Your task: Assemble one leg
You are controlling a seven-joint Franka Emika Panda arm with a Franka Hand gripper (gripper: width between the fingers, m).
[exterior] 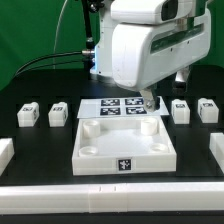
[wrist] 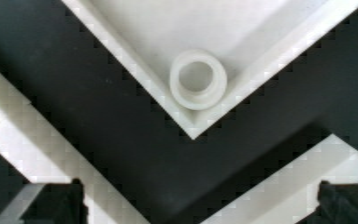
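Observation:
Four small white legs with tag markers lie on the black table: two at the exterior view's left [exterior: 29,114] [exterior: 59,113] and two at its right [exterior: 181,110] [exterior: 207,108]. The large white square panel [exterior: 125,150] lies in the middle with round sockets at its corners. My gripper [exterior: 150,102] hangs over the panel's near right corner, away from every leg. In the wrist view that corner and its round socket [wrist: 199,78] fill the middle. The gripper [wrist: 194,208] is open and empty, its dark fingertips [wrist: 43,205] far apart. No leg shows in the wrist view.
The marker board [exterior: 112,105] lies just behind the panel, under the arm. White rails bound the table at the exterior view's left [exterior: 5,151], right [exterior: 214,150] and front [exterior: 100,196]. Cables hang behind the arm.

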